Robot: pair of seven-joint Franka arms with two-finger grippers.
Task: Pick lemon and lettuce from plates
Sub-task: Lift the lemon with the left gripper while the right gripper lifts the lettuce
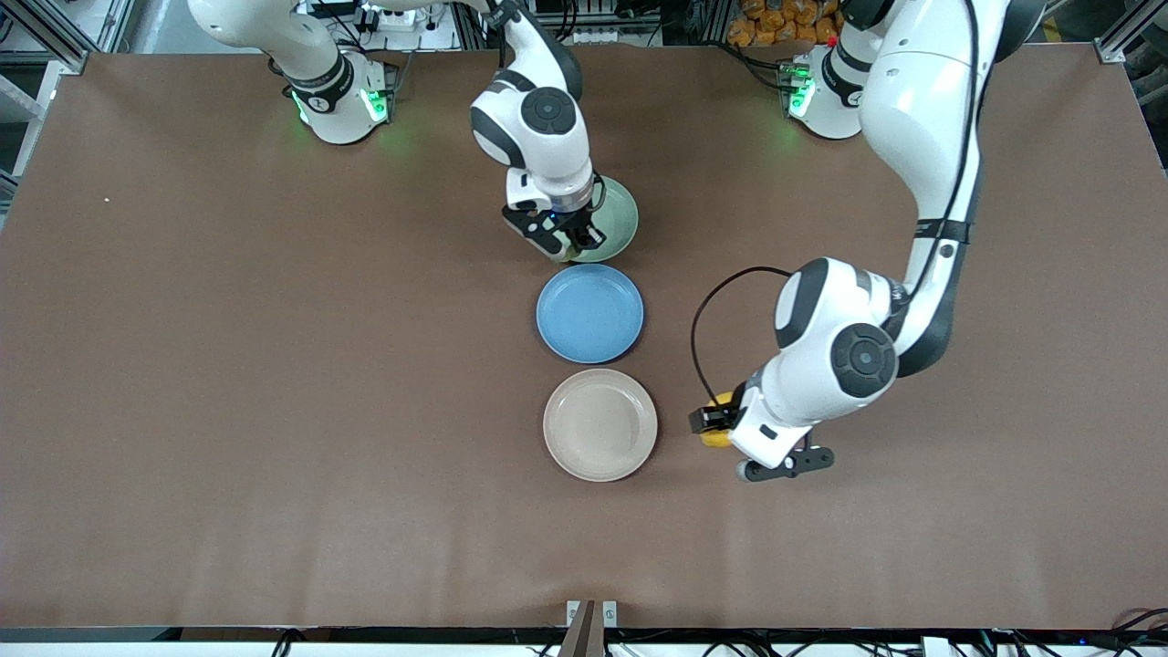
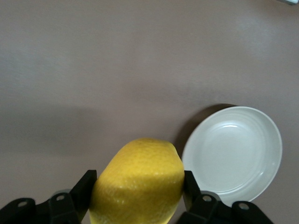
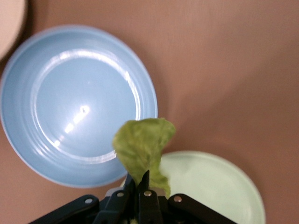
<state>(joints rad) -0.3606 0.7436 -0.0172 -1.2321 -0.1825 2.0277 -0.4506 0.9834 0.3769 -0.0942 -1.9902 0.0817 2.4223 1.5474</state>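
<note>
My left gripper [image 1: 714, 422] is shut on the yellow lemon [image 1: 721, 434] and holds it over the bare table beside the beige plate [image 1: 599, 456], toward the left arm's end. In the left wrist view the lemon [image 2: 140, 179] fills the gap between the fingers [image 2: 84, 186], and the beige plate [image 2: 233, 149] is bare. My right gripper [image 1: 566, 243] is over the edge of the mint green plate [image 1: 616, 219]. It is shut on the green lettuce leaf [image 3: 142, 147], which hangs from the closed gripper [image 3: 142, 179] above the mint plate [image 3: 215, 186].
A bare blue plate [image 1: 589, 313] lies between the mint and beige plates; it also shows in the right wrist view [image 3: 37, 116]. The brown table [image 1: 274, 411] stretches wide on both sides of the row of plates.
</note>
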